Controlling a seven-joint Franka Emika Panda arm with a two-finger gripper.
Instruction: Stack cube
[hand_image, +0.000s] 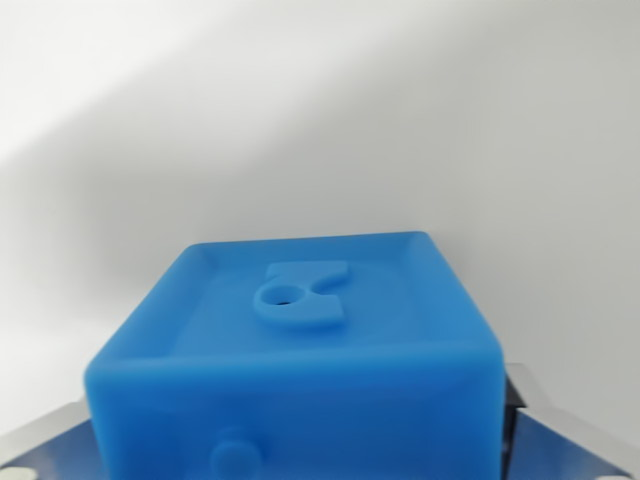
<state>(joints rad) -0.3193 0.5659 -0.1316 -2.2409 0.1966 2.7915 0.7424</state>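
Between my two metal fingers (560, 440), low in the wrist view, sits the blue cube (300, 350). My claw (300, 455) shows only as slivers of grey metal at the bottom corners: one plate at the wrist view's left, with a small pale spot on it, and a longer plate at the wrist view's right, with a dark strip where it meets the cube's side. The cube fills the whole gap between those plates, and both seem to press against its flanks, so I read my claw as clamped on the cube; the fingertips themselves are hidden behind the blue body.

The cube's broad face, turned up and away from my claw, is a shallow tray with a raised rim running all round. In the middle of that face stands a raised shape, a rounded boss with a small hole in it and a notch cut into its right side. On the face nearest my camera, a round knob juts out low down, partly cut off by the picture's lower edge. The near edge of the cube is soft and out of focus.

Beyond the cube, ahead of my claw, lies a plain white surface (320, 120). A broad grey shadow falls across it, darker just past the cube and brighter toward the upper left.
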